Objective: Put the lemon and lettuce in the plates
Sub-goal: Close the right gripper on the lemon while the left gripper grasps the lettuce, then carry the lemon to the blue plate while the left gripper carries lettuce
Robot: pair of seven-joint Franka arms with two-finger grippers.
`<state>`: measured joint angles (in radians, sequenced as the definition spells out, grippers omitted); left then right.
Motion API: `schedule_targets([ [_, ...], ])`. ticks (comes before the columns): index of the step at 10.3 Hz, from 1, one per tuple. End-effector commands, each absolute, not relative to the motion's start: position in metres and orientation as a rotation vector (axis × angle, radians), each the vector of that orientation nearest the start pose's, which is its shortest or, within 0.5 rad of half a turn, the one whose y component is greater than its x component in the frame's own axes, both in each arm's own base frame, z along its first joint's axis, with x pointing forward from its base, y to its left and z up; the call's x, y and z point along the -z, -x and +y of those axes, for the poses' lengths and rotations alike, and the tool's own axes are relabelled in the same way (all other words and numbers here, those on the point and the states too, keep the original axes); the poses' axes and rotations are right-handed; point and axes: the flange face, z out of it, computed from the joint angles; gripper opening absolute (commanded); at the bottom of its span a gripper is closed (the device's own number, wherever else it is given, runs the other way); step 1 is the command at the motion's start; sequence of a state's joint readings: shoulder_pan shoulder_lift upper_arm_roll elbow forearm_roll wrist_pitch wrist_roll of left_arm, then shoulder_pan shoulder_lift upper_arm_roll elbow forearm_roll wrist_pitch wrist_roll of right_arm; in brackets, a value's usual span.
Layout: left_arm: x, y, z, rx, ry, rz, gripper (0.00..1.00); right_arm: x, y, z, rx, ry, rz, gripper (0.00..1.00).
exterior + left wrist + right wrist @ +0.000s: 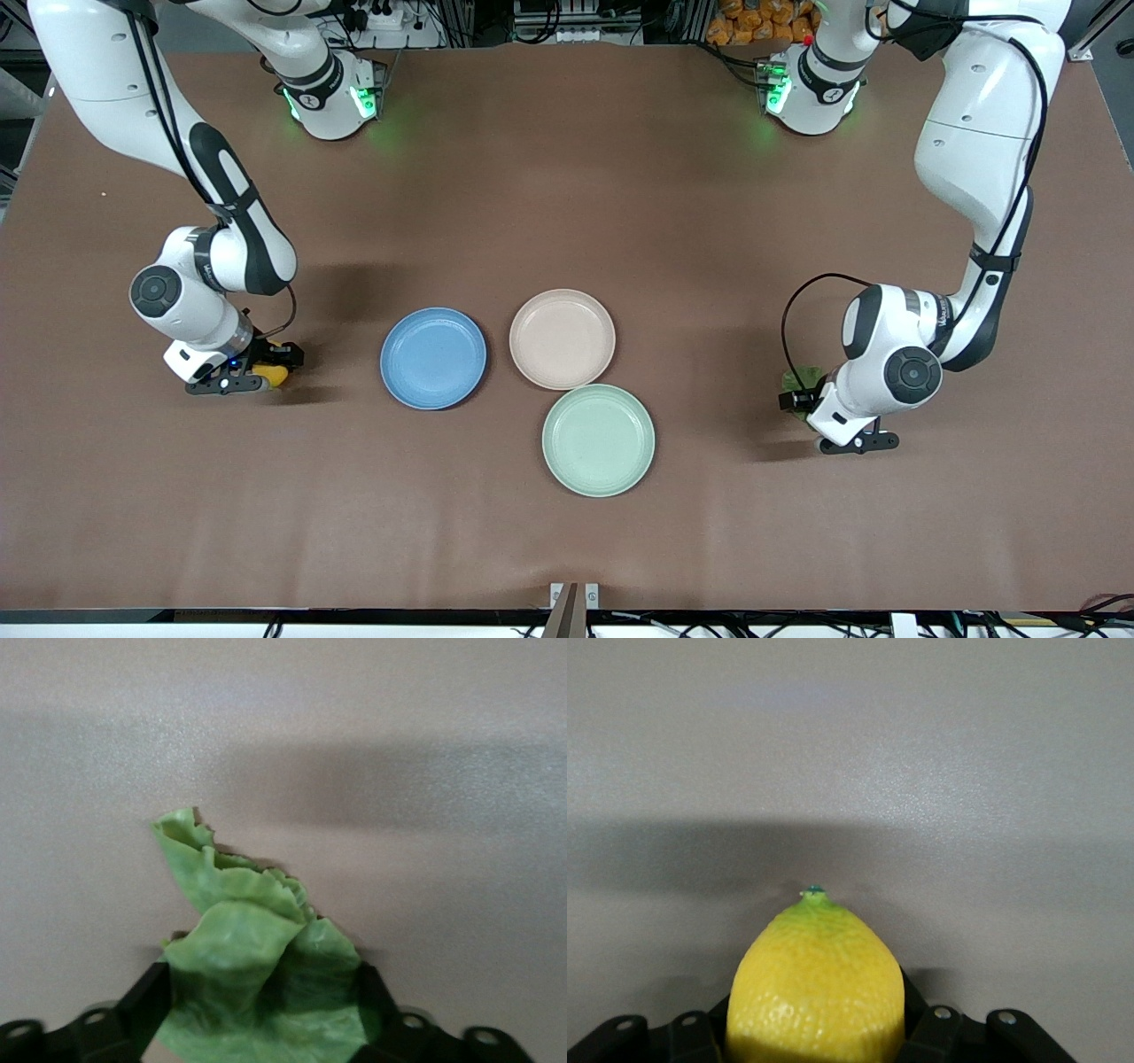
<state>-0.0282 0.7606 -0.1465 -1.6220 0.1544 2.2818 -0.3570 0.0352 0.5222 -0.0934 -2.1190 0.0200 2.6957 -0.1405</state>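
Grasp step: right claw (266,372) pinches the lemon (816,992), left claw (802,399) pinches the lettuce (252,974); next, lift and carry to the plates (433,358) in the worktop's middle.

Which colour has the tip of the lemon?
Green, on the lemon; the right wrist view shows it best.

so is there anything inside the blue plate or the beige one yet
Nothing: the blue plate and the beige-pink plate both show bare insides. The lemon sits between the right gripper fingers, the lettuce in the left gripper, both low at the table's ends.
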Motion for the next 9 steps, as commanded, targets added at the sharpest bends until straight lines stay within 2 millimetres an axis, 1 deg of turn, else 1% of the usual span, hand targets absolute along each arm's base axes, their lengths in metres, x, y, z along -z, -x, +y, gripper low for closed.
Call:
schedule_targets([
  [1,-0.172,-0.671,-0.111,-0.115,3.094,-0.288,0.0,-0.177,-0.581,-0.026,0.06,3.165,-0.159,0.51],
  [3,-0.172,-0.671,-0.111,-0.114,3.092,-0.304,0.0,-0.192,-0.593,-0.024,-0.01,3.156,-0.162,0.51],
  [4,-0.175,-0.672,-0.111,-0.107,3.092,-0.312,0.0,-0.201,-0.597,-0.023,-0.028,3.147,-0.15,0.51],
  [5,-0.177,-0.672,-0.11,-0.107,3.092,-0.314,0.0,-0.208,-0.599,-0.017,-0.031,3.131,-0.135,0.49],
  [6,-0.188,-0.674,-0.108,-0.09,3.093,-0.318,0.0,-0.213,-0.602,-0.013,-0.037,3.123,-0.134,0.49],
  [7,-0.2,-0.675,-0.107,-0.084,3.09,-0.32,0.0,-0.216,-0.603,-0.005,-0.041,3.11,-0.141,0.49],
  [8,-0.218,-0.675,-0.107,-0.089,3.084,-0.319,0.0,-0.222,-0.606,0.003,-0.035,3.093,-0.136,0.49],
  [9,-0.237,-0.676,-0.109,-0.067,3.087,-0.319,0.0,-0.227,-0.609,0.016,-0.041,3.072,-0.144,0.48],
])
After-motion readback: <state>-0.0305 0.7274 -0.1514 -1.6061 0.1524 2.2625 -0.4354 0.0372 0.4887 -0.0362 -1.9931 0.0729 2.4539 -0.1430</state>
